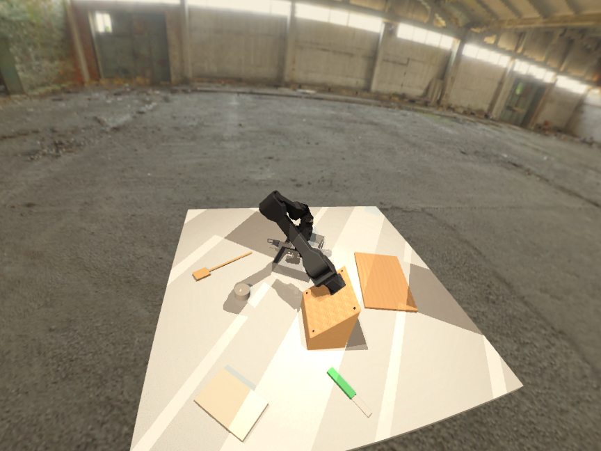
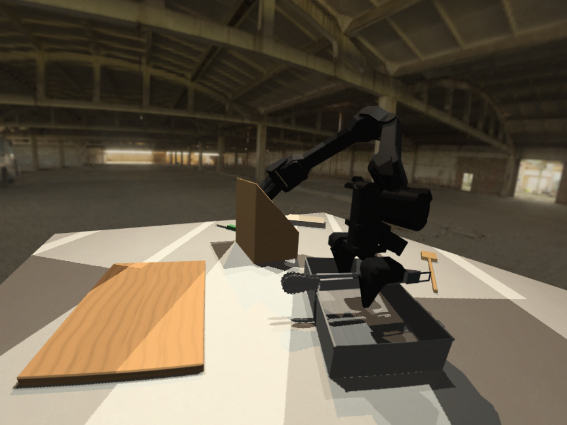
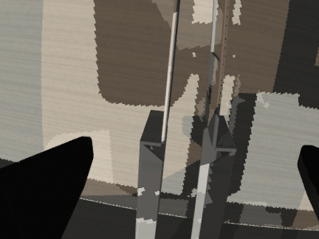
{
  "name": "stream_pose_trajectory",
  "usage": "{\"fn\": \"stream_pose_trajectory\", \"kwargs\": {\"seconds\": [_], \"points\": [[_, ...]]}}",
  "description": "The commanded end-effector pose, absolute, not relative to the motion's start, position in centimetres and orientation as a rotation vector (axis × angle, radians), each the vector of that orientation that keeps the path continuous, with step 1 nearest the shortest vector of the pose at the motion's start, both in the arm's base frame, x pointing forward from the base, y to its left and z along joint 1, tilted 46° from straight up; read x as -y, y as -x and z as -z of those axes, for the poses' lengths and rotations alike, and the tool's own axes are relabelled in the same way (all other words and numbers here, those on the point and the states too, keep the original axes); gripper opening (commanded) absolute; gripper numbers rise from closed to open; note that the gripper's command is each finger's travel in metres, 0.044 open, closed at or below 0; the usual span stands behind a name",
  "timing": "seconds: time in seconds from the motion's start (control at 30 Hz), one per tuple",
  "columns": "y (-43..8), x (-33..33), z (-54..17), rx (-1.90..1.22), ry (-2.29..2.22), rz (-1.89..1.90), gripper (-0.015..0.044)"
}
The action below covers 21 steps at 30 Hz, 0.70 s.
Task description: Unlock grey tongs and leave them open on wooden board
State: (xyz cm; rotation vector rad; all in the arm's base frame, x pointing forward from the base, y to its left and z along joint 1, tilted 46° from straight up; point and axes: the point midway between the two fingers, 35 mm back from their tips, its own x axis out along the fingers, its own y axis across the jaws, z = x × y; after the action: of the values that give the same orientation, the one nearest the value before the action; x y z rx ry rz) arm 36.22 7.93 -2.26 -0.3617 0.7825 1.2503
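Observation:
The grey tongs [image 1: 274, 242] [image 2: 298, 283] [image 3: 147, 192] lie across the roasting tin [image 1: 291, 272] [image 2: 389, 359], their arms close together. Their scalloped tips stick out past the side towards the board and their hinge end past the other. My gripper [image 2: 356, 288] [image 3: 197, 152] is open and points down over the tin. In the wrist view its black fingers stand wide apart, one on each side of the tongs' two arms, with gaps to both. The wooden board [image 1: 385, 281] [image 2: 137, 311] lies flat beside the tin and bears nothing. The arm hides part of the tongs in the top and exterior views.
A wooden wedge block [image 1: 330, 315] [image 2: 274, 233] stands by the arm's base. A small wooden spatula [image 1: 201, 273] [image 2: 428, 256], a short round tin [image 1: 241, 291], a pale square board [image 1: 232, 402] [image 2: 306, 222] and a green-handled knife [image 1: 341, 382] [image 2: 231, 227] lie around.

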Motion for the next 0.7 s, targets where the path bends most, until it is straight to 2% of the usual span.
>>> {"fn": "stream_pose_trajectory", "kwargs": {"seconds": [0.0, 0.23, 0.6, 0.67], "points": [[-36.11, -8.48, 2.78, -0.786, 0.352, -1.251, 0.044], [-36.11, -9.14, 3.36, -0.785, 0.35, -1.252, 0.044], [-36.23, -8.87, 3.09, -0.781, 0.36, -1.252, 0.0151], [-36.23, -8.87, 3.09, -0.781, 0.36, -1.252, 0.0138]]}}
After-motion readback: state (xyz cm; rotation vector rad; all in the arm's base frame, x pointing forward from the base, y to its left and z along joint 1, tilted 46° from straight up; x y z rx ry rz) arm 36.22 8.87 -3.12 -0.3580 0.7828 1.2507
